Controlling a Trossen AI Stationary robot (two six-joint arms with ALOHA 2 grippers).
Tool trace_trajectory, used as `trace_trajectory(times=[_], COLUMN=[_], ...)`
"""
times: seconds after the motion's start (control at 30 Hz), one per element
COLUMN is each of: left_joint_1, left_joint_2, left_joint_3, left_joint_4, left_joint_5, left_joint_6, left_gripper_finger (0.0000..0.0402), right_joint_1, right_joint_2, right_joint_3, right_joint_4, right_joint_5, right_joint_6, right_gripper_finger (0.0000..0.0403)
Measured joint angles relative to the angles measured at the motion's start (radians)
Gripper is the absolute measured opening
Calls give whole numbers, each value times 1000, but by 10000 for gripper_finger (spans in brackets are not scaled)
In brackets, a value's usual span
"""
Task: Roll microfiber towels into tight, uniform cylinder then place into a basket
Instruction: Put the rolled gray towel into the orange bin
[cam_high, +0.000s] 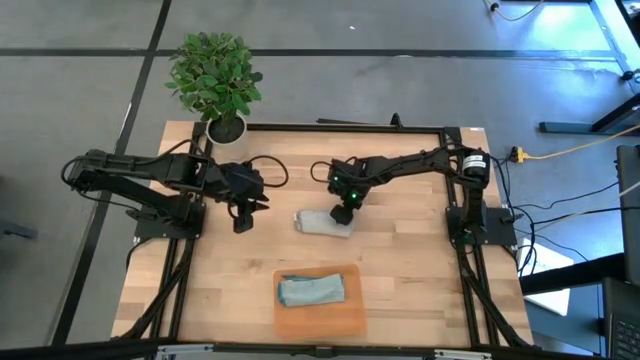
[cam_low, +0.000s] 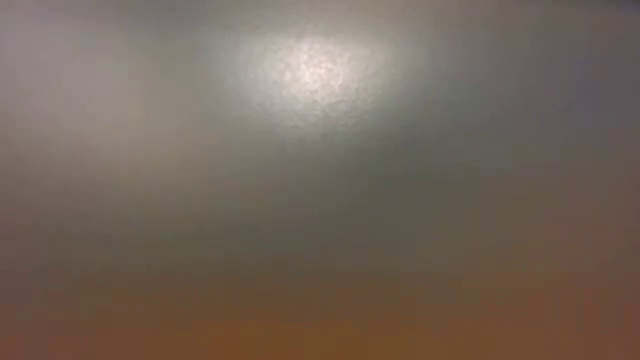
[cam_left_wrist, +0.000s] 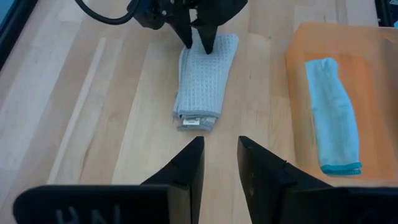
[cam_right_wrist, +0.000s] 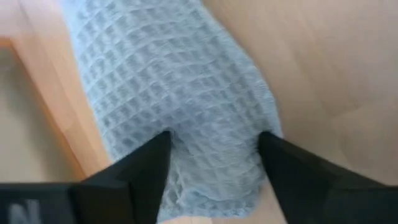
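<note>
Grey towel (cam_high: 323, 223) folded into a flat strip at the centre of the high view, its long axis running left–right across the table. Right gripper (cam_high: 343, 214) stands over the strip's right end; in the right wrist view its fingers (cam_right_wrist: 140, 168) straddle the waffle-weave cloth, one on each side, set apart to about the strip's width — whether they press it or only bracket it cannot be told. Left gripper (cam_high: 242, 218) hovers off the strip's left end, near but apart, fingers (cam_left_wrist: 189, 165) narrowly parted and empty, pointing along the strip's axis. Blue-teal towel (cam_high: 311, 290) already lies folded in the basket (cam_high: 345, 320), lower centre of the high view, parallel to the grey strip. Judgement: the right arm is the nearer, and a lift would carry the strip down-frame to the basket
</note>
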Motion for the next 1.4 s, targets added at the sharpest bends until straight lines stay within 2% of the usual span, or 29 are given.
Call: trace_trajectory(times=[0.17, 0.3, 0.5, 0.83, 1.2, 1.4], left_joint_1=[0, 0, 0, 0, 0, 0], left_joint_2=[0, 0, 0, 0, 0, 0], left_joint_3=[0, 0, 0, 0, 0, 0], left_joint_4=[0, 0, 0, 0, 6, 7], left_joint_5=[0, 0, 0, 0, 0, 0], left_joint_6=[0, 0, 0, 0, 0, 0], left_gripper_finger=[85, 85, 85, 86, 86, 86], right_joint_1=[1, -7, -17, -17, 4, 85], right_joint_2=[-2, -4, -19, -93, -136, -136], right_joint_3=[2, 2, 1, 3, 16, 65], right_joint_4=[15, 16, 14, 16, 18, 35], right_joint_5=[1, 2, 20, 153, 205, 310], right_joint_6=[-32, -11, 74, 111, 62, -57], right_gripper_finger=[312, 345, 352, 351, 353, 391])
